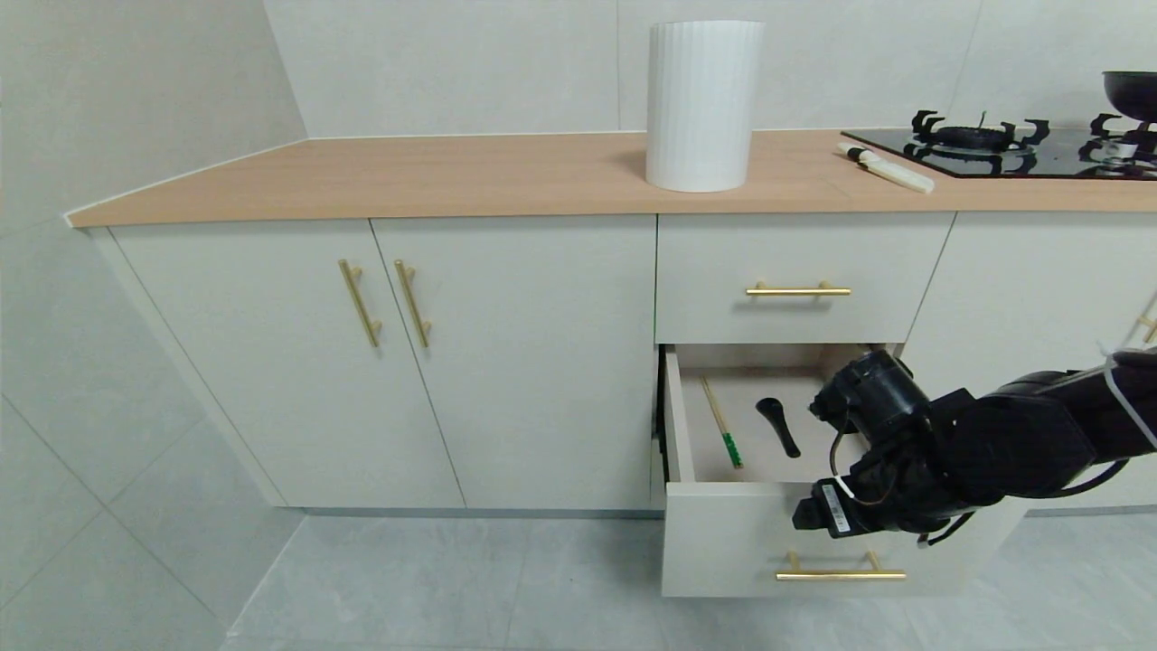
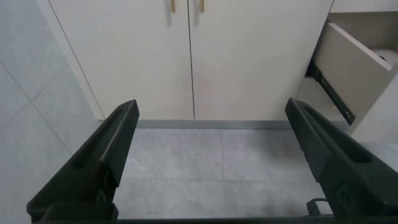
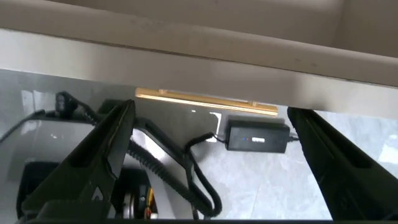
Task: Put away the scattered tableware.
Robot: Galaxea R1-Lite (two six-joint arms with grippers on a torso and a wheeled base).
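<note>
The lower drawer (image 1: 723, 542) stands pulled out under the counter. Inside lie a pair of green-tipped chopsticks (image 1: 723, 425) and a black spoon (image 1: 779, 427). My right gripper (image 1: 841, 511) hangs over the drawer's front panel, pointing down. In the right wrist view it (image 3: 214, 168) is open with nothing between its fingers, above the drawer's front edge (image 3: 186, 56) and gold handle (image 3: 205, 102). My left gripper (image 2: 211, 168) is open and empty, low over the floor, facing the cabinet doors, with the open drawer (image 2: 354, 56) off to one side.
On the wooden counter (image 1: 407, 176) stands a tall white ribbed container (image 1: 700, 104). A pale long utensil (image 1: 886, 167) lies by the black gas hob (image 1: 1003, 145). The upper drawer (image 1: 795, 276) and the two cabinet doors (image 1: 389, 362) are closed. Grey tiled floor lies below.
</note>
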